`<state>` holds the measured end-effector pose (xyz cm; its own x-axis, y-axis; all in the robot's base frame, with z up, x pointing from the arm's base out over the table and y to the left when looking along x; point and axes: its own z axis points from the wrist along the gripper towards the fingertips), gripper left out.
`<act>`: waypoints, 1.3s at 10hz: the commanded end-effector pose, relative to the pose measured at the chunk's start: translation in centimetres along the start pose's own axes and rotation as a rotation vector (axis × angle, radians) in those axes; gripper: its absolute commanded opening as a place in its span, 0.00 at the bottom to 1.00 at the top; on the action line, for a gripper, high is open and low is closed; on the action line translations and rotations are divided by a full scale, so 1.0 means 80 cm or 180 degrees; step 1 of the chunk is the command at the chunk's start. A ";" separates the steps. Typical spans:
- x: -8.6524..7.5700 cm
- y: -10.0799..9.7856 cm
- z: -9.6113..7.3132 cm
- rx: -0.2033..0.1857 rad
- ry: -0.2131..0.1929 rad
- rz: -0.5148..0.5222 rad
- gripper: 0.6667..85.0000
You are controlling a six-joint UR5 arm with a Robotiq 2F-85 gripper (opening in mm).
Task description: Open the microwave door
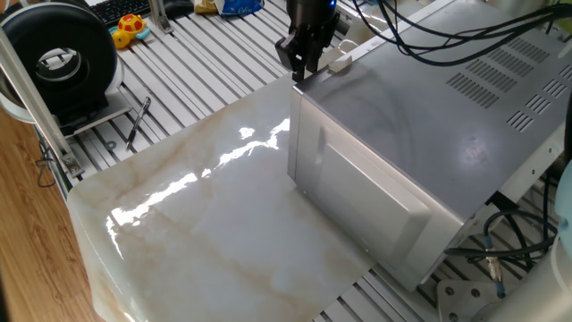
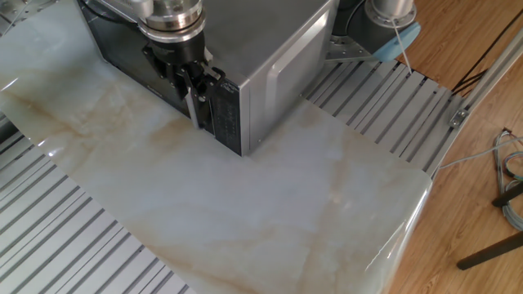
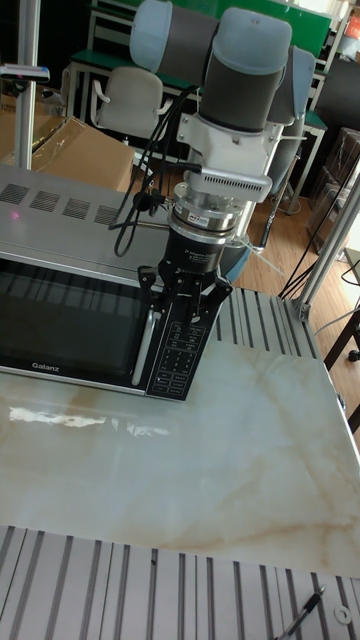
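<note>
The silver-grey microwave (image 1: 429, 116) (image 2: 270, 33) (image 3: 60, 205) stands on a marble slab (image 1: 206, 224). Its door (image 3: 70, 320) (image 2: 114, 45), black-framed with a dark window, lies flush with the casing. A white vertical handle (image 3: 150, 350) (image 2: 194, 110) runs between the door and the black keypad panel (image 3: 180, 355) (image 2: 225, 114). My black gripper (image 1: 302, 70) (image 2: 186, 82) (image 3: 185, 300) points down at the microwave's front top edge, over the handle and keypad. Its fingers are spread apart and hold nothing. One fingertip (image 3: 150, 290) sits by the handle's top.
A black round fan (image 1: 58, 58), a yellow toy (image 1: 130, 27) and a keyboard (image 1: 125, 7) lie on the slatted table behind the slab. A white adapter (image 1: 340, 61) rests on the microwave's top, and cables hang above it. The slab's front edge (image 2: 392, 237) drops off.
</note>
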<state>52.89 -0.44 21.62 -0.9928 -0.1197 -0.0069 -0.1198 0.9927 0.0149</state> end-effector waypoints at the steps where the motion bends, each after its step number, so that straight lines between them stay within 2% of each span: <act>1: 0.001 0.006 -0.002 -0.0072 -0.0037 0.0165 0.44; 3: 0.002 -0.004 -0.002 0.0019 -0.0018 0.0164 0.43; 4: 0.003 -0.018 -0.002 0.0085 0.0013 0.0135 0.43; 6: 0.004 -0.031 -0.003 0.0116 0.0042 0.0092 0.43; 8: 0.004 -0.034 -0.005 0.0066 0.0057 0.0073 0.45; 11: 0.003 -0.037 -0.006 0.0106 0.0049 0.0160 0.45; 13: 0.001 -0.033 -0.006 0.0068 0.0035 0.0170 0.45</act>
<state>52.96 -3.37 21.92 -0.9970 -0.0765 0.0104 -0.0767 0.9968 -0.0226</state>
